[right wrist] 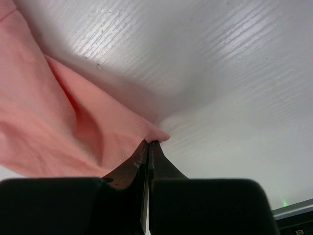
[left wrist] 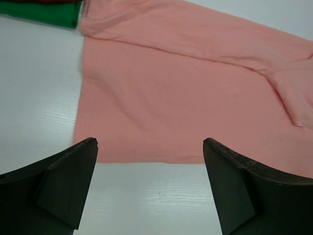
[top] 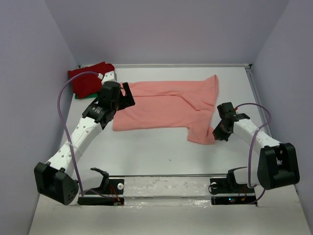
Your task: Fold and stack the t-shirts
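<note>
Pale lavender walls close off the left, far and right sides of a white bench. Its top shows a fine wood-like grain in the wrist views, and it reflects the light softly.

Three t-shirts are on the bench. One salmon-pink t-shirt lies spread across the far half, reaching from near the left edge toward the right edge. Its right end turns down toward the near edge in a narrower flap. One dark red t-shirt sits bunched in the far left corner, on top of one green t-shirt. Only a strip of the green one shows, just beside the pink shirt's far left corner.

Two white arms rise from the near edge, each trailing one purple cable. The left arm reaches toward the far left, and its hand has both dark fingers spread wide with nothing between them. It hovers over the left end of the pink shirt, above the cloth's near hem and the bare bench. The right arm bends in from the right edge. Its hand is pinched closed on the near corner of the pink flap, and the cloth creases into folds that run to the fingertips.
</note>
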{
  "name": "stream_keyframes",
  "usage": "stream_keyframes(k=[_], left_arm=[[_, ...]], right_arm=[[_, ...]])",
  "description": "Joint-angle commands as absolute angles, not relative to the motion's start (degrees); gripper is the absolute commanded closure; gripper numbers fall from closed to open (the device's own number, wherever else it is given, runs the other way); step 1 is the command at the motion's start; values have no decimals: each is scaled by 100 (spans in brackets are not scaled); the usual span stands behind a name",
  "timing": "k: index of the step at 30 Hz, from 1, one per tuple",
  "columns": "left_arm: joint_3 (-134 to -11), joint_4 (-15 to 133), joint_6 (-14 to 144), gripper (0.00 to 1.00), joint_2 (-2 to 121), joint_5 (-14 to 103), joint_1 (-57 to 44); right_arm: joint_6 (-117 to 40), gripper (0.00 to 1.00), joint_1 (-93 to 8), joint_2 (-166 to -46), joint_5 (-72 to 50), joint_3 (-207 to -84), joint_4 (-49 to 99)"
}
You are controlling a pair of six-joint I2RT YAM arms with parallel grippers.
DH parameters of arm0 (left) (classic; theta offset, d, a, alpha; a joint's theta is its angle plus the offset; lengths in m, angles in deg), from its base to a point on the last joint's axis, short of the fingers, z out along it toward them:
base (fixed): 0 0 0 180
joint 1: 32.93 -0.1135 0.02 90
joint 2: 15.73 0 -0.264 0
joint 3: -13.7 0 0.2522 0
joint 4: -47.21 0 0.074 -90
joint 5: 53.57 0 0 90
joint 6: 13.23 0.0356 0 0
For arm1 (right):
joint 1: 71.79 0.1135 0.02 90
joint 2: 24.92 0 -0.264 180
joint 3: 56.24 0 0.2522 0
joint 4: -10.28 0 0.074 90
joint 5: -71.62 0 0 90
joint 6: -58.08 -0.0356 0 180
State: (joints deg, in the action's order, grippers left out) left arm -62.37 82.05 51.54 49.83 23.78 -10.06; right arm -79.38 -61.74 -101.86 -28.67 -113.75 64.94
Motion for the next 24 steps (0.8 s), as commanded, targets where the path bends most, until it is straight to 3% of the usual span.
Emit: stream_keyframes(k=[1,24], left_arm=[[-6273,8646,4944,2,5440,1947,-938],[-6220,10306,3082,2,6363,1719,-630]], right_arm=[[-7956,100,-6124,-9734,-3200,-11307,6455],[-7297,100,-6019,-8547,-3165,-11527,6684]])
